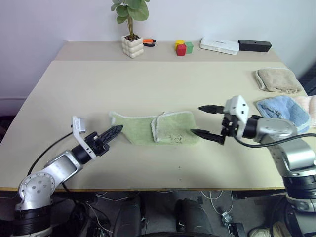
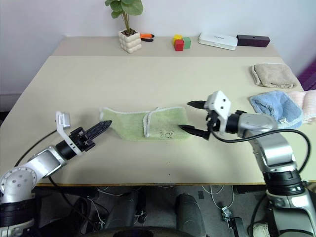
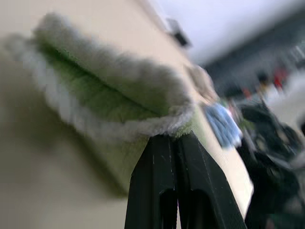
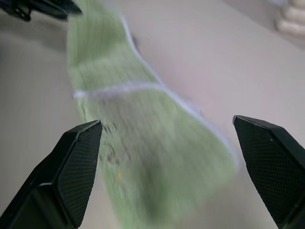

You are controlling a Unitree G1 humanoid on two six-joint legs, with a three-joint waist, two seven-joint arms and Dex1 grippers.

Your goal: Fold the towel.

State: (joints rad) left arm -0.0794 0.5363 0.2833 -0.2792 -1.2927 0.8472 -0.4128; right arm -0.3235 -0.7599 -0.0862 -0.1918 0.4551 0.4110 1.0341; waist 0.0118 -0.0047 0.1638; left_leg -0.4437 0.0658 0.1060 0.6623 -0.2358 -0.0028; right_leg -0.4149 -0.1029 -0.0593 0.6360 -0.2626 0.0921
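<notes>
Light green terry cloth towel [image 1: 155,128] lies partly folded on the beige table [image 1: 148,84]. The left gripper [image 1: 114,131], jaws pressed together, pinches its left edge. The right gripper [image 1: 207,121], jaws spread, hovers just beside its right end.

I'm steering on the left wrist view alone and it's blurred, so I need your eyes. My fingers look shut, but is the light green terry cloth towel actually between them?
Observer: From the head views, the left gripper has its shut tips on the left end of the light green terry cloth towel. The edge looks pinched there.
Operator: Where is the other arm?
Observer: The right gripper hovers open at the towel's right end, holding nothing.
Operator: Is any fold made?
Observer: Yes. The right part is already folded over, with its whitish trim crossing the towel near the middle.
</notes>
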